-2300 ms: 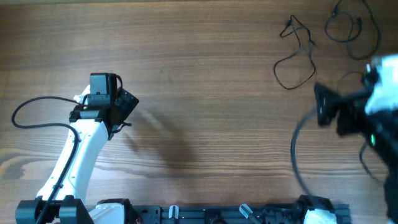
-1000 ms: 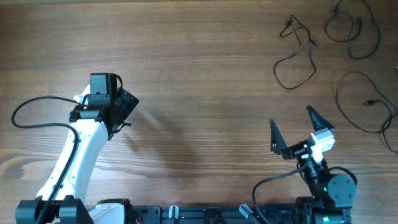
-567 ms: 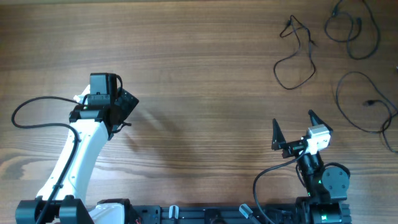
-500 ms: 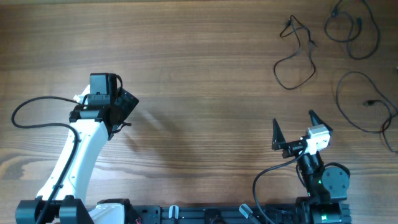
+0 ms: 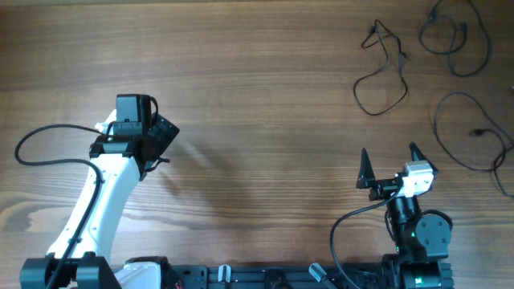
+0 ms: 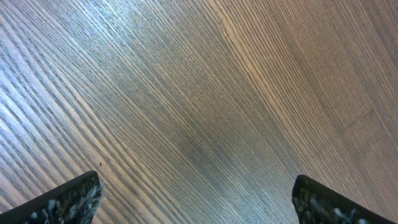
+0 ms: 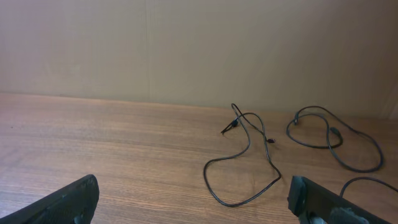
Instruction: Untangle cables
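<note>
On the wooden table [image 5: 265, 72], the right gripper [image 5: 389, 152] has pulled back near its base, jaws wide and empty. The left gripper [image 5: 163, 132] is unmoved, jaws wide too. Three thin cables [image 5: 376, 30] lie apart at the far right.

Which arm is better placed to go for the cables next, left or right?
Right. The right gripper is open and sits on the same side of the table as the cables, with them in its wrist view. The left gripper is open too, but far across the table, and its wrist view shows only bare wood.
</note>
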Controlling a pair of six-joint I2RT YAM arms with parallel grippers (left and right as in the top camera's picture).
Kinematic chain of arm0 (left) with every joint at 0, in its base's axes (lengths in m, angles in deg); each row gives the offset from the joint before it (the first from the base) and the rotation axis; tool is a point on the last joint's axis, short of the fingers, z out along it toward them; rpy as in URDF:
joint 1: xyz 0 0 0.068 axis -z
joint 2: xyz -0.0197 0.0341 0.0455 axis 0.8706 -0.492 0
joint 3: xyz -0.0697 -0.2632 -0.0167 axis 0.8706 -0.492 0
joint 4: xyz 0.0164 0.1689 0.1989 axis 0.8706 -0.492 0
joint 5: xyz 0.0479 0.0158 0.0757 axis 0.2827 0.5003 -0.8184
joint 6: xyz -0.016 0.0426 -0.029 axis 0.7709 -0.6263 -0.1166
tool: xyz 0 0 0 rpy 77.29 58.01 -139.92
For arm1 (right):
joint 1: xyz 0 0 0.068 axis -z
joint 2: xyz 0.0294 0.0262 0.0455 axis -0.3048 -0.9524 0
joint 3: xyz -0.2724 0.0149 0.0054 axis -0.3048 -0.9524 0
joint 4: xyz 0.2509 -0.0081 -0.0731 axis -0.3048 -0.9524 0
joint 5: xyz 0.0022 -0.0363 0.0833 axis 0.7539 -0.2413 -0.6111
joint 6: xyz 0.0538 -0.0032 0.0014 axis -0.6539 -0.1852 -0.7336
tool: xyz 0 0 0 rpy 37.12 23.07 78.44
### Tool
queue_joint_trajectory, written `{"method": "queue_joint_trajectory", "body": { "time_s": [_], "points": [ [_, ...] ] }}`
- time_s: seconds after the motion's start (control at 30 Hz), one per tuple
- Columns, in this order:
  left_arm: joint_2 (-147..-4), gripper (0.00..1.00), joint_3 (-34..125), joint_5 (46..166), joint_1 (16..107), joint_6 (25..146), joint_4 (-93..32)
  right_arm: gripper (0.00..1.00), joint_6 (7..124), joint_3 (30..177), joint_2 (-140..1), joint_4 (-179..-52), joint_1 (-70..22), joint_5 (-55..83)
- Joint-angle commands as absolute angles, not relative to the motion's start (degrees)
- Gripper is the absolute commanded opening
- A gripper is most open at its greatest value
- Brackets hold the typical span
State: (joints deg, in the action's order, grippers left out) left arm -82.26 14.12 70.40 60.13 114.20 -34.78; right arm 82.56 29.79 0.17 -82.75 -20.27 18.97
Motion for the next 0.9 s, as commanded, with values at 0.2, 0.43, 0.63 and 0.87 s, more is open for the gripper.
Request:
{"method": "queue_joint_trajectory", "body": {
  "time_s": [0.2, 0.43, 0.63, 0.87],
  "points": [
    [-81.64, 1.0, 14.08, 69.46, 59.88, 114.68, -34.78, 1.0, 83.72, 29.73, 0.96, -82.77, -19.99, 20.15],
    [-81.64, 1.0, 14.08, 69.46, 59.88, 114.68, -34.78, 1.0, 83.72, 29.73, 0.96, -82.77, -19.99, 20.15],
    [-82.04, 1.0, 14.08, 69.46, 59.88, 114.68, -34.78, 1.0, 83.72, 29.73, 0.96, -82.77, -19.99, 20.15],
    [-64.57, 1.0, 14.08, 69.46, 60.04, 114.68, -34.8, 1.0, 83.7, 29.73, 0.96, -82.77, -19.99, 20.15]
  ]
}}
